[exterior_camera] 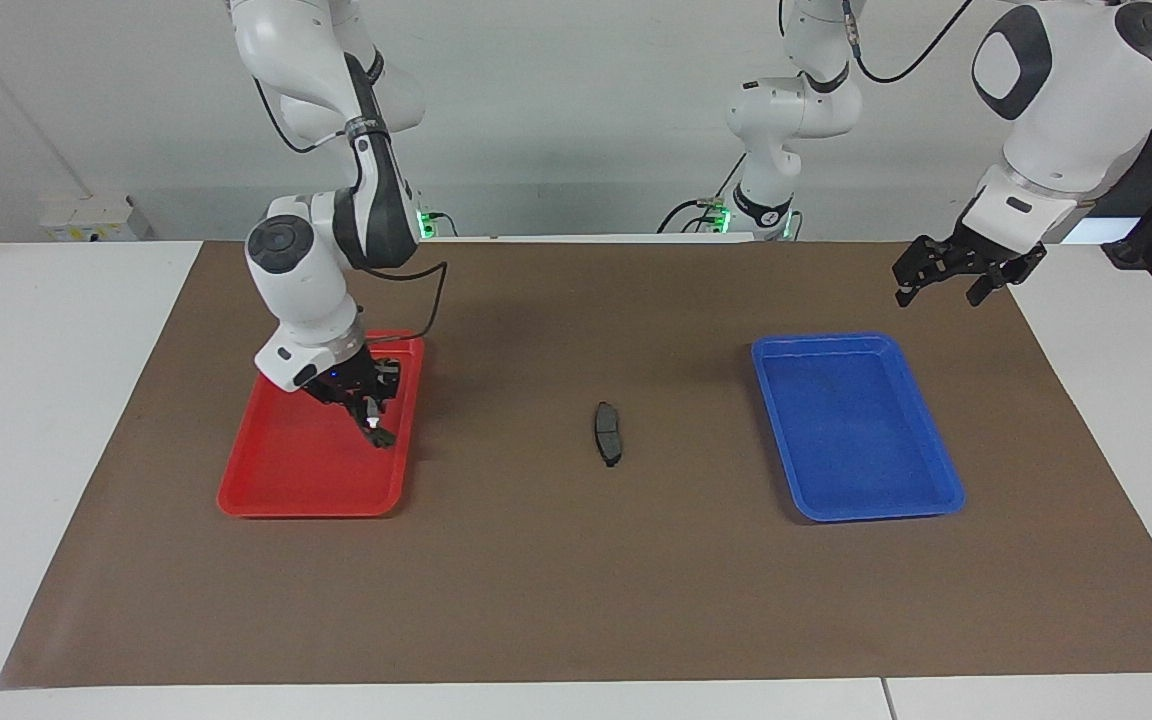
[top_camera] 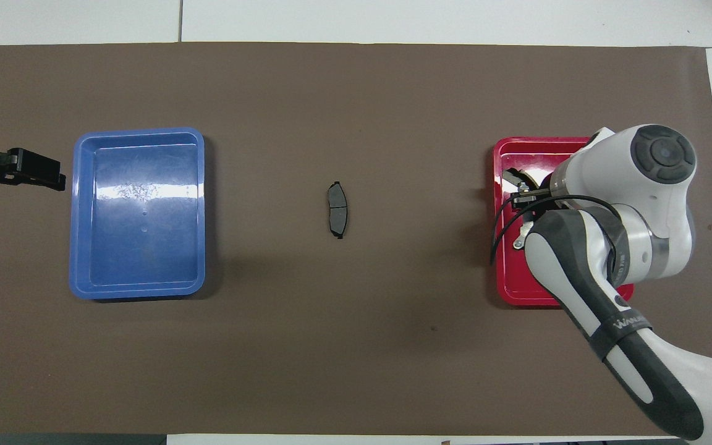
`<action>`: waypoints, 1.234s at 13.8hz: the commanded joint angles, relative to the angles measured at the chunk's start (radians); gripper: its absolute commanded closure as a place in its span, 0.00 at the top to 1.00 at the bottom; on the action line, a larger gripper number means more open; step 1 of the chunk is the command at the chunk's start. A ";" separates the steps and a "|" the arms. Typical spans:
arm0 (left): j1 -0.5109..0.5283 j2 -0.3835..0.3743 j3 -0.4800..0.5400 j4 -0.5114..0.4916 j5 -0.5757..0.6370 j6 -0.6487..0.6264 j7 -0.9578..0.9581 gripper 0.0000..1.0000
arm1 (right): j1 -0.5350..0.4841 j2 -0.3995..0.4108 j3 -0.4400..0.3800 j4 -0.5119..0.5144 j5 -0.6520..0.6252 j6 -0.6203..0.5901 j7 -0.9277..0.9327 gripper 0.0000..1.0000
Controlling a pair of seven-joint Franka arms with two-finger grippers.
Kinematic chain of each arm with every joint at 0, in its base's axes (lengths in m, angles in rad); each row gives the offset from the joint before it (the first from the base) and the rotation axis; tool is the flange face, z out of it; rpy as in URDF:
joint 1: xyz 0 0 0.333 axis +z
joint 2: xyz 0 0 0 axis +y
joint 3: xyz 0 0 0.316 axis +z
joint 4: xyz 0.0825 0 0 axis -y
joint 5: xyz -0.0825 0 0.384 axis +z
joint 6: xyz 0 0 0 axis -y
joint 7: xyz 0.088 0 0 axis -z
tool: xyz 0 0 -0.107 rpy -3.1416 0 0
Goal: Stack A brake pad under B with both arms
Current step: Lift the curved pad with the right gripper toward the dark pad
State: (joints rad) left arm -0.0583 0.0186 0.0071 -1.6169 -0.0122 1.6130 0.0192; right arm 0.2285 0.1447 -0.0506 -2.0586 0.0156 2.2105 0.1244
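Observation:
The A brake pad (exterior_camera: 608, 433) (top_camera: 336, 210), a small flat dark grey pad, lies on the brown mat between the two trays. B (exterior_camera: 377, 426) (top_camera: 518, 179), the longer crescent shoe with a silver rim, hangs tilted in my right gripper (exterior_camera: 368, 408) (top_camera: 526, 198), which is shut on it. They are just over the red tray (exterior_camera: 306, 505) (top_camera: 529, 143), at the side toward the mat's middle. My left gripper (exterior_camera: 939, 290) (top_camera: 47, 174) is open in the air beside the blue tray, over the mat's end, holding nothing; that arm waits.
The blue tray (exterior_camera: 856, 341) (top_camera: 139, 131) stands toward the left arm's end of the mat with nothing in it. The red tray sits toward the right arm's end. White tabletop borders the brown mat (exterior_camera: 576, 580) at both ends.

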 commanded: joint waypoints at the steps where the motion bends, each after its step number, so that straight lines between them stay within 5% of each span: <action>1: 0.011 -0.023 -0.006 -0.024 -0.014 -0.001 0.007 1.00 | 0.069 0.055 -0.002 0.130 0.018 -0.083 0.079 0.00; 13: 0.011 -0.023 -0.006 -0.024 -0.014 -0.001 0.007 1.00 | 0.350 0.324 -0.002 0.454 0.084 -0.094 0.276 0.00; 17: 0.011 -0.023 -0.006 -0.024 -0.014 -0.001 0.007 1.00 | 0.399 0.339 -0.002 0.447 0.081 -0.056 0.311 0.00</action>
State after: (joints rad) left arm -0.0583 0.0186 0.0071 -1.6169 -0.0122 1.6130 0.0192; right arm 0.6092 0.4711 -0.0487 -1.6323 0.0756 2.1411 0.4173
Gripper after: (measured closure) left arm 0.000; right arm 0.573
